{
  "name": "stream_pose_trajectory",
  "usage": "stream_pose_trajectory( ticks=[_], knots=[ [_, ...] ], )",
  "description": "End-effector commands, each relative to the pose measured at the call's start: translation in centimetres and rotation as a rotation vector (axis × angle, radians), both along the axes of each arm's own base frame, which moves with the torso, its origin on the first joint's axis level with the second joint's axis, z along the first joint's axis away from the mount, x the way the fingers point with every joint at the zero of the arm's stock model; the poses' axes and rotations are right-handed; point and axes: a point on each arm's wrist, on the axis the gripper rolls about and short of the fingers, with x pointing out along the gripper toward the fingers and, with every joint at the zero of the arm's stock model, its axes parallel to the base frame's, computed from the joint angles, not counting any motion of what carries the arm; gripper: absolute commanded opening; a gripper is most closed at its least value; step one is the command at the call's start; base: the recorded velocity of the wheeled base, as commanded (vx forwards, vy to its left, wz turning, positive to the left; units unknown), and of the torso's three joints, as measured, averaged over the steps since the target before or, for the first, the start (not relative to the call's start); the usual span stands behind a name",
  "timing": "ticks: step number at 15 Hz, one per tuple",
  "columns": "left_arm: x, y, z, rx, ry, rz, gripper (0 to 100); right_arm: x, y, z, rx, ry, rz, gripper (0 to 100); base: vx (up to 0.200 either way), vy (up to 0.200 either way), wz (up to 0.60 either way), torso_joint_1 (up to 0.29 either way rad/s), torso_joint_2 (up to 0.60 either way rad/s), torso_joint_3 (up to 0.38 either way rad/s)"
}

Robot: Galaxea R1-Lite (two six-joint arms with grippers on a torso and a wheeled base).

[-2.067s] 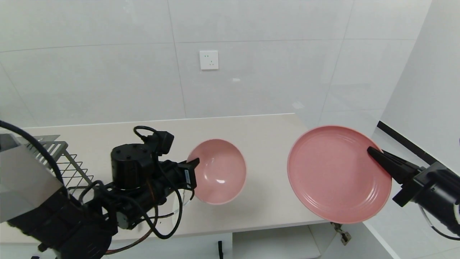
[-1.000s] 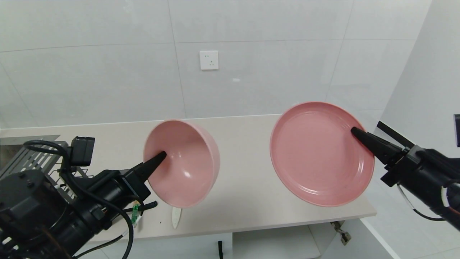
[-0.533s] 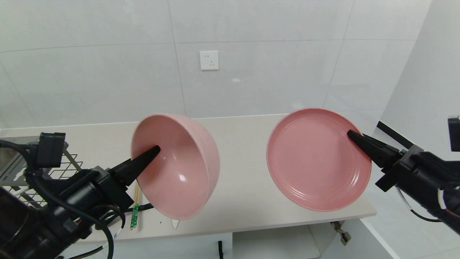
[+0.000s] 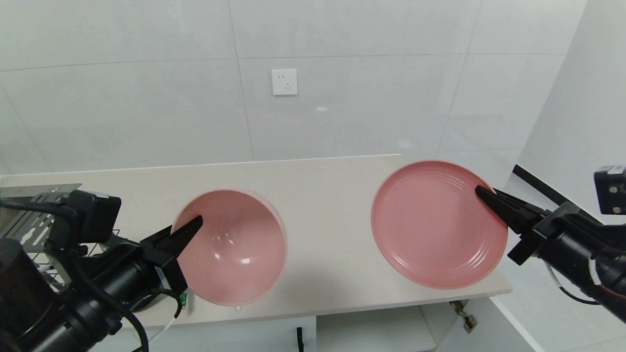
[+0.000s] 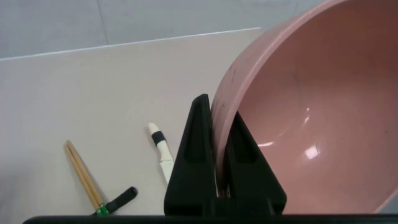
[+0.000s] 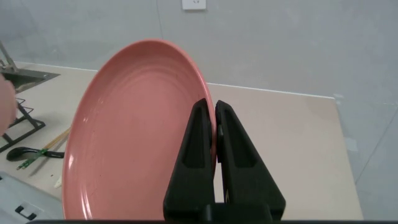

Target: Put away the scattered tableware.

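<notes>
The left gripper (image 4: 194,221) clamps the rim of a deep pink round bowl (image 4: 239,249) above the beige counter (image 4: 323,195) at its front edge. The right gripper (image 4: 481,191) clamps a flat pink ribbed plate (image 4: 430,230) over the counter's right end.

Looks like a kitchen: pale surface (image 4: 337,195) set against a white tiled wall (image 4: 146,98) with a socket (image 4: 284,81), cabinet fronts (image 4: 371,330) beneath, wire dish rack (image 4: 34,198) at the left edge, chopsticks (image 5: 81,174) lying loose, pink bowl (image 4: 234,249) and plate (image 4: 435,230).
</notes>
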Motion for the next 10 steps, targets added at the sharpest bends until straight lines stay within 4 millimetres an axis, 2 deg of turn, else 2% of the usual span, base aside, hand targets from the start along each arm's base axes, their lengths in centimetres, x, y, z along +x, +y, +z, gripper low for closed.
stream_pose_trajectory(
  ticks=[1,5,10],
  knots=[
    [-0.64,-0.01,0.22,0.000,-0.019,-0.019,0,0.19,-0.16,-0.13,0.005,0.009,-0.011,0,0.000,0.000,0.00,0.000,0.00,0.000],
    [-0.45,0.17,0.24,-0.008,-0.038,-0.005,0,0.45,0.03,0.44,0.004,-0.024,-0.004,0,0.000,0.000,0.00,0.000,0.00,0.000],
    [-0.14,0.13,-0.31,-0.009,-0.037,0.003,0,0.58,0.00,0.41,0.002,-0.023,-0.008,0,-0.200,0.000,0.00,0.007,0.00,0.000]
  ],
)
